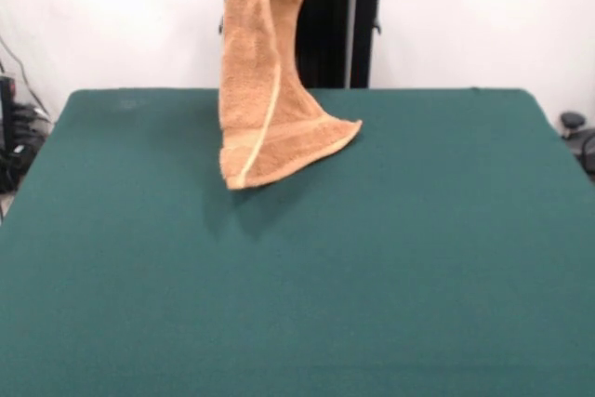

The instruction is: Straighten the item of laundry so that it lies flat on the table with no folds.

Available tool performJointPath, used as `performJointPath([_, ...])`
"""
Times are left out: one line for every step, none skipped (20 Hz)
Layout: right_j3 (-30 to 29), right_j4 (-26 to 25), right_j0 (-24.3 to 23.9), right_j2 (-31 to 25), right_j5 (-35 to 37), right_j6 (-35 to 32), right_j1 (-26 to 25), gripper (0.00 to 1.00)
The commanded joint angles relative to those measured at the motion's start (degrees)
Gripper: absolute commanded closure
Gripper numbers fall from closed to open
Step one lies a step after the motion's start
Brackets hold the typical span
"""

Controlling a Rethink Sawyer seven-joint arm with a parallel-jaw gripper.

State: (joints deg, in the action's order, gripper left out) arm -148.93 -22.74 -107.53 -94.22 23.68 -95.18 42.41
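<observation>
I see towel hanging at 12 o'clock above table, doubled lengthwise; fingers out of frame, can't tell grip. Risk: lowering straight bunches folds.

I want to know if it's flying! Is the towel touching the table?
Cannot tell. In the front view the towel hangs from above, its lowest corner close over the table.

Hanging towel blocks far centre; table elsewhere open.
</observation>
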Motion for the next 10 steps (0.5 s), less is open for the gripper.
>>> performJointPath([2.13,-5.14,3.78,-3.49,4.65,9.90,-3.92,1.00])
performJointPath([1.20,-5.43,4.47,-4.51,2.78,7.33,-2.64,1.00])
performJointPath([0.88,-5.69,4.64,-4.96,2.38,6.28,-2.48,1.00])
performJointPath([0.51,-6.26,4.72,-4.63,1.96,5.81,-2.69,1.00])
performJointPath([0.54,-6.97,4.85,-3.92,2.04,5.82,-3.38,1.00])
performJointPath([0.95,-9.06,5.55,-1.24,1.88,6.22,-4.95,1.00])
performJointPath([1.40,-10.86,6.14,0.80,1.79,6.37,-6.07,1.00])
performJointPath([2.42,-14.22,7.21,5.06,1.64,7.11,-8.83,1.00])
performJointPath([3.11,-16.24,7.76,7.32,1.58,7.34,-10.46,1.00])
performJointPath([4.34,-18.97,8.28,10.85,1.45,7.77,-13.64,1.00])
